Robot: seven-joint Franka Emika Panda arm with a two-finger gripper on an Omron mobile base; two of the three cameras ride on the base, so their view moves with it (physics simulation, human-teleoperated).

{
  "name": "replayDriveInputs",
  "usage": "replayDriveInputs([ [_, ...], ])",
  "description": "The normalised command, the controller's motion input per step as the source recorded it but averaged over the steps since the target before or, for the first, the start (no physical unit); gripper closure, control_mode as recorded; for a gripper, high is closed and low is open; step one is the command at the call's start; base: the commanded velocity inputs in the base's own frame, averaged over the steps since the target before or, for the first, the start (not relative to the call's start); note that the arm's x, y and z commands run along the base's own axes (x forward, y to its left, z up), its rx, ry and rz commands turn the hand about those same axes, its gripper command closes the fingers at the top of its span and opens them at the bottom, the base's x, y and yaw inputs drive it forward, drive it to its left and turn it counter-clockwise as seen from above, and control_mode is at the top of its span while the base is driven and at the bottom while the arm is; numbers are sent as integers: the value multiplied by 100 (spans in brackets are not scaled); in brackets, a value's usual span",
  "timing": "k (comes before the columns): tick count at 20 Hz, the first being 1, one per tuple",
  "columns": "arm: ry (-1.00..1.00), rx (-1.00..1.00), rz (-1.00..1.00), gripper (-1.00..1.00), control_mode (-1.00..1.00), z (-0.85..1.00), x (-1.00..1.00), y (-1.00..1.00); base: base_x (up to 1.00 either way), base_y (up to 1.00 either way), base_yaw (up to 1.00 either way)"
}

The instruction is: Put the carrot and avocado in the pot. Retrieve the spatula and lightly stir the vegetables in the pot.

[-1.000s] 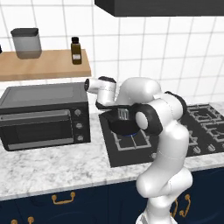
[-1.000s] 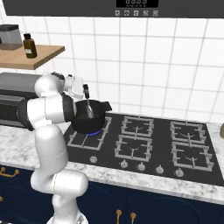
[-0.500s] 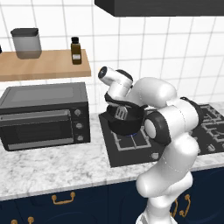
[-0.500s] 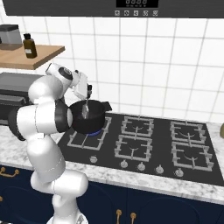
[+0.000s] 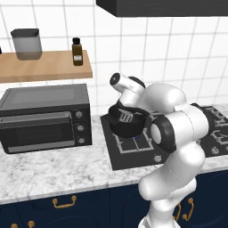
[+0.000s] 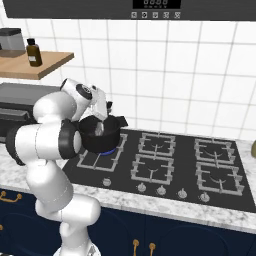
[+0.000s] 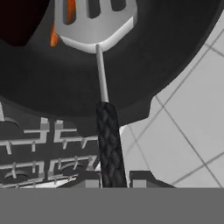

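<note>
The black pot [image 5: 133,127] [image 6: 100,137] stands on the leftmost burner, above a blue flame. My gripper [image 7: 113,180] [image 5: 119,111] [image 6: 107,107] is shut on the dark handle of the spatula [image 7: 109,144] and tilts in over the pot's rim. The light-grey slotted blade [image 7: 94,19] [image 5: 126,117] [image 6: 99,130] is inside the pot [image 7: 166,52]. The orange carrot [image 7: 54,36] lies under the blade and shows through a slot. A dark reddish-brown shape [image 7: 19,19] beside it may be the avocado.
A black toaster oven [image 5: 42,116] stands on the marble counter left of the hob [image 6: 165,160]. Above it a wooden shelf [image 5: 44,67] holds a grey canister and a brown bottle. The tiled wall rises close behind the pot.
My arm has swung its elbow to the right and the hand has tipped over the pot. The spatula blade has shifted inside the pot.
</note>
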Motion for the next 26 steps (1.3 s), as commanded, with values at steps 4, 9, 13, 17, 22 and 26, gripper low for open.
replayDriveInputs([
  [4, -14, -18, 6, 100, -100, -82, 0, 0, 0, 0, 0],
  [9, -37, -35, 8, 100, -100, -70, 5, 0, 0, 0, 0],
  [13, -43, -28, 8, 100, -100, -21, 0, 0, 0, 0, 0],
  [17, -25, -16, 5, 100, -100, 6, 0, 0, 0, 0, 0],
  [22, -11, -22, 15, 100, -100, 28, -40, -1, 0, 0, 0],
  [26, -1, -32, 22, 100, -100, 7, -55, 1, 0, 0, 0],
])
